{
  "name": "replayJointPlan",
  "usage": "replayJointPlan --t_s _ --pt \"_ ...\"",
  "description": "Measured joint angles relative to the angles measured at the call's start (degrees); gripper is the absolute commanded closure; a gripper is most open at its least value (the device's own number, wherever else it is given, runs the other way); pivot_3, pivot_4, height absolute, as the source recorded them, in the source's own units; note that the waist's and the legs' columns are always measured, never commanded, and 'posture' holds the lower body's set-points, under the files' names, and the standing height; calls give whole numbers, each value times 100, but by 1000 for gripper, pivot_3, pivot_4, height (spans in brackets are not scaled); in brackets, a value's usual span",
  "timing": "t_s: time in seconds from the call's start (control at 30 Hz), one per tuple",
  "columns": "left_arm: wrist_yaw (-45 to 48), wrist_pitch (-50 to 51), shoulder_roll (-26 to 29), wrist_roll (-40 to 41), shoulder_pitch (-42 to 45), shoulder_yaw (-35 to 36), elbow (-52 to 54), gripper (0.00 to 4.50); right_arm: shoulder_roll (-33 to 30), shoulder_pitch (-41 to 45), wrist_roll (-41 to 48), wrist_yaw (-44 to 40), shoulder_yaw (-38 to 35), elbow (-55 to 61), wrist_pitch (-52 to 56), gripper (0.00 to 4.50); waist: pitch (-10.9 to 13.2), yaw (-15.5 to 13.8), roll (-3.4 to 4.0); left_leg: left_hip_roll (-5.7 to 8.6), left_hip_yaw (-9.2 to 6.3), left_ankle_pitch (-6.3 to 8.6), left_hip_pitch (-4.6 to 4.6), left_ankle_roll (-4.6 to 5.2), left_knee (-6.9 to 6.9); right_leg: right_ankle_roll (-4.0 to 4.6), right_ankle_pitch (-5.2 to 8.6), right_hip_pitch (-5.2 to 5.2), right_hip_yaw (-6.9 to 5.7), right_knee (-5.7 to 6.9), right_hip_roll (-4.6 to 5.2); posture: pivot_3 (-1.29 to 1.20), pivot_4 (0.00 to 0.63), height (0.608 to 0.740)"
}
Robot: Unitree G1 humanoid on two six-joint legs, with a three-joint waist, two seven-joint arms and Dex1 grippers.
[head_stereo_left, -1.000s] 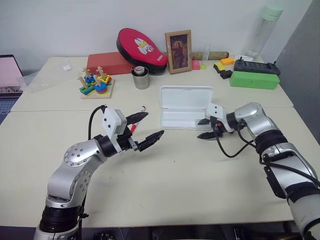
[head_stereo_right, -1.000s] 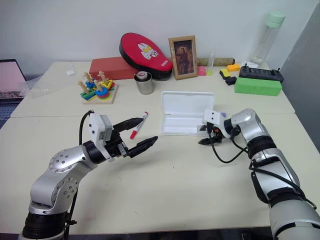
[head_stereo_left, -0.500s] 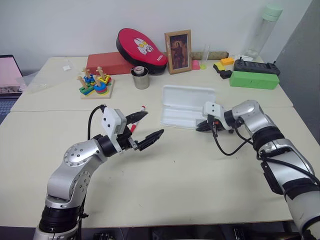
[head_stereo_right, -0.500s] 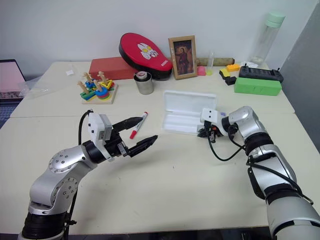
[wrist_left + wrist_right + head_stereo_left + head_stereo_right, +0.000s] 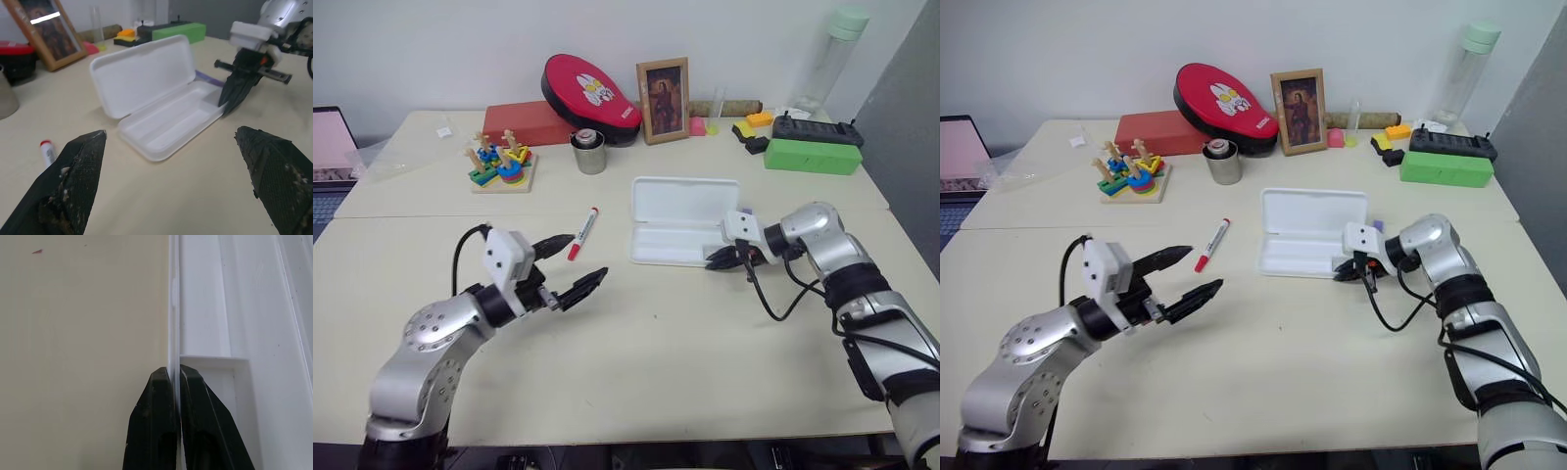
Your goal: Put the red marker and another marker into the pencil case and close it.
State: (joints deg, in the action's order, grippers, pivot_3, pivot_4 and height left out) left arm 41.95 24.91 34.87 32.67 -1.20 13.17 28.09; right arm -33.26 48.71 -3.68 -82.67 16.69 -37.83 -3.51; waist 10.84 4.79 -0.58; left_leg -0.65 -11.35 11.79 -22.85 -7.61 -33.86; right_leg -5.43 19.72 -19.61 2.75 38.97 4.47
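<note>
The white pencil case (image 5: 677,244) lies open mid-table, its lid (image 5: 686,199) standing up behind the tray. My right gripper (image 5: 719,259) is shut on the thin wall at the tray's right front corner (image 5: 172,333). The red marker (image 5: 581,233) lies on the table left of the case, red cap toward me. A purple marker (image 5: 1377,226) peeks out behind the case's right end. My left gripper (image 5: 587,257) hovers open and empty just in front of the red marker, pointing toward the case, fingers (image 5: 73,181) wide apart.
Along the back stand a wooden stacking toy (image 5: 499,165), a metal cup (image 5: 589,153), a red box (image 5: 529,122) with a red pad (image 5: 590,95), a picture frame (image 5: 663,100), a green box (image 5: 811,155) and a tall bottle (image 5: 835,54). A laptop (image 5: 331,147) sits far left.
My right gripper went from open to shut on the case's front right wall and drew back slightly, shifting the case. My left arm pulled back leftward and lower, uncovering the red marker.
</note>
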Motion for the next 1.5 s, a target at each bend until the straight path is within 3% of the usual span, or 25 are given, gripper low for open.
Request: replayJointPlan --t_s 0.27,0.6,0.97,1.23,1.5 --pt "330 152 455 399 -978 453 623 0 -280 -1277 304 -40 -8 2280 887 4444 0 -14 0 -4 6 3 4 6 -3 0 0 2 4 4 0 0 150 740" --pt "572 256 721 558 -1099 506 767 0 -292 -1495 398 71 100 2863 1192 4444 0 -34 0 -4 7 3 3 6 -3 0 0 1 3 1 0 0 150 740" --pt "487 354 723 489 -844 456 501 0 -292 -1560 722 61 134 2972 1453 2304 0 -31 0 -3 7 3 2 6 -2 0 0 0 3 1 0 0 150 740" --pt "120 738 610 582 -418 399 93 0 -312 -1533 1217 47 -44 3303 1981 248 0 -50 0 -3 5 3 1 6 -3 -1 0 1 1 2 0 0 150 740" --pt "-625 1252 610 367 -45 356 -279 0 -364 -1108 2173 132 -623 3716 2980 117 2 -48 2 -3 6 3 1 6 -2 -1 0 -2 2 4 0 0 150 740"
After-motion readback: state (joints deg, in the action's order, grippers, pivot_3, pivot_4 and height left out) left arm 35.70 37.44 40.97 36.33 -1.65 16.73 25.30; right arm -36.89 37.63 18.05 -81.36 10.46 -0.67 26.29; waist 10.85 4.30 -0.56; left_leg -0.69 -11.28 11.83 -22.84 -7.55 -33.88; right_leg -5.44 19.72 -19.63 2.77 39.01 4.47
